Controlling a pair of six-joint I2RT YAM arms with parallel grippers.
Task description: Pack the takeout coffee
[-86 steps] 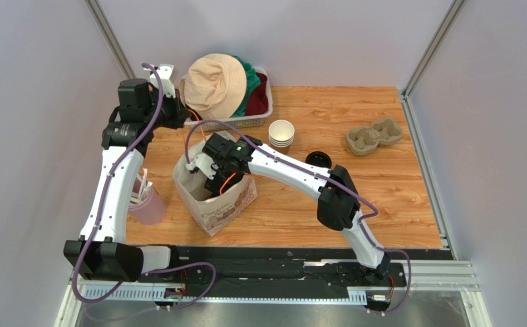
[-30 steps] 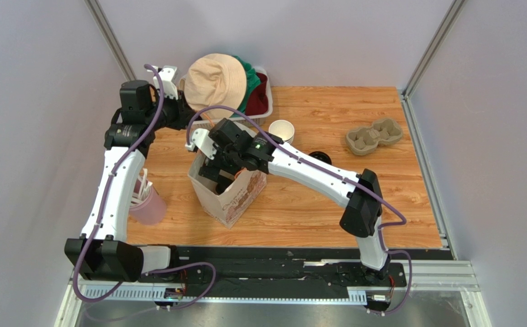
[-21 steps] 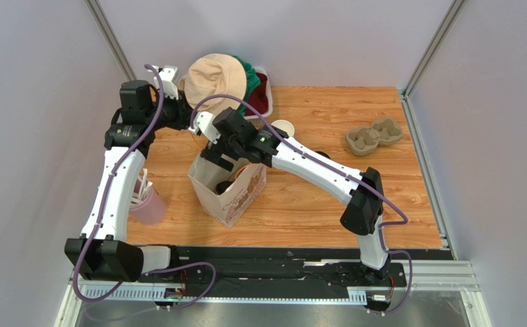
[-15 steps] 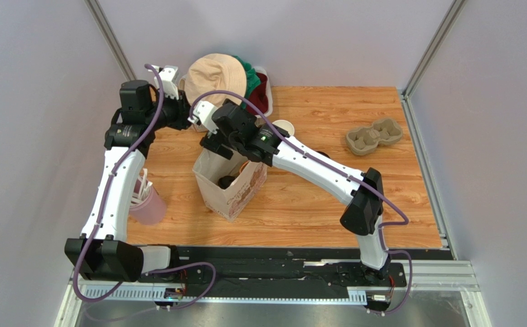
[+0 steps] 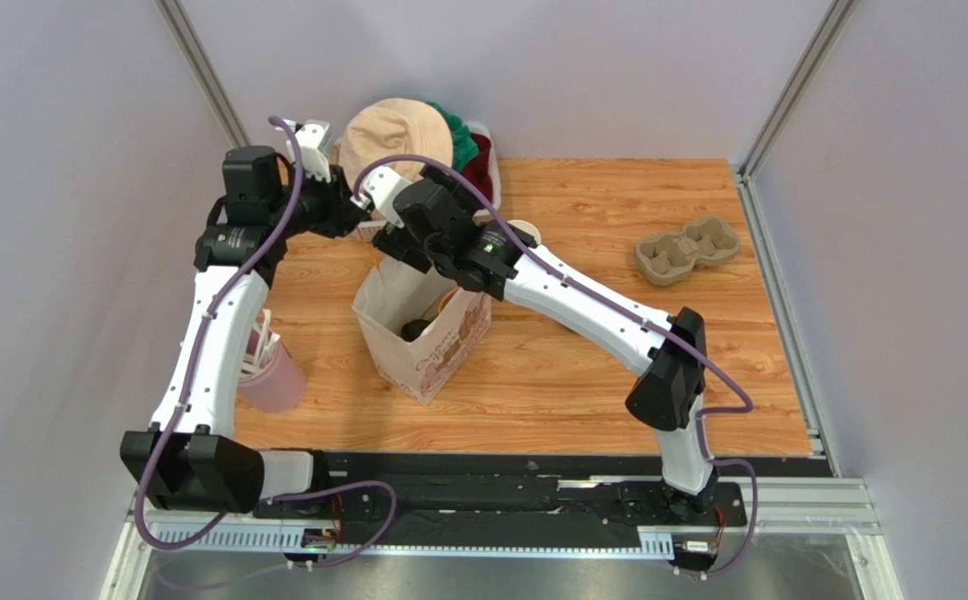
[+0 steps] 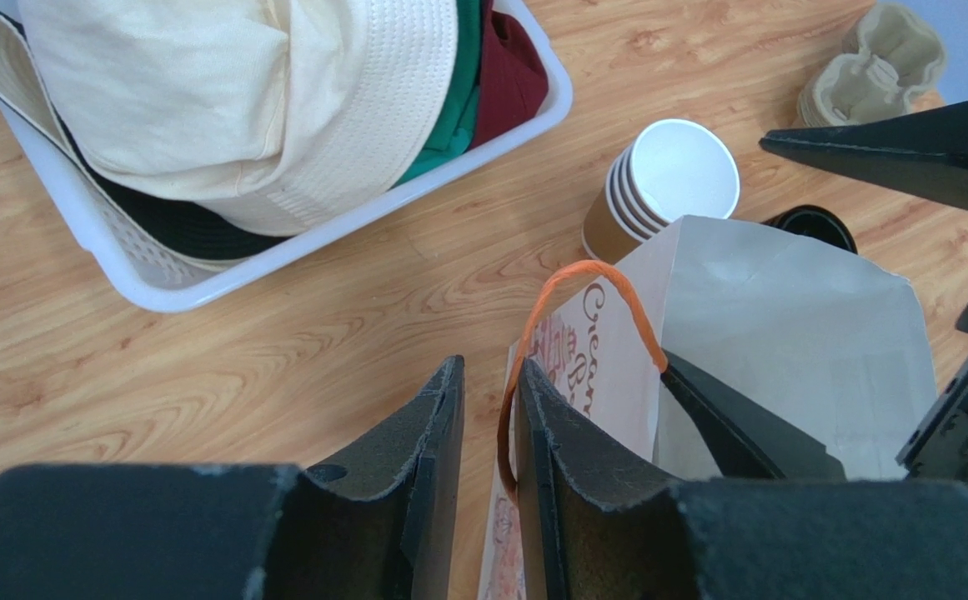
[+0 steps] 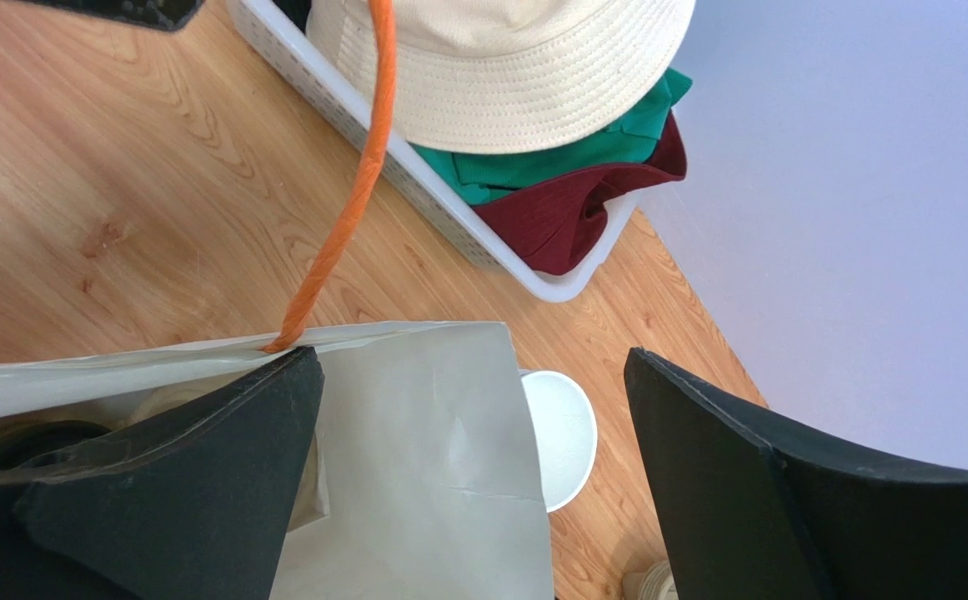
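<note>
Fig. | coffee cup: inside the paper bag, its black lid showing; bag upright on the tabletop | my left claw: narrow, pinching the bag's orange handle, which runs taut | my right claw: spread wide, empty, above the bag's mouth

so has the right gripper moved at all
yes, the right gripper moved farther up the table, from over the paper bag toward the white basket
</note>
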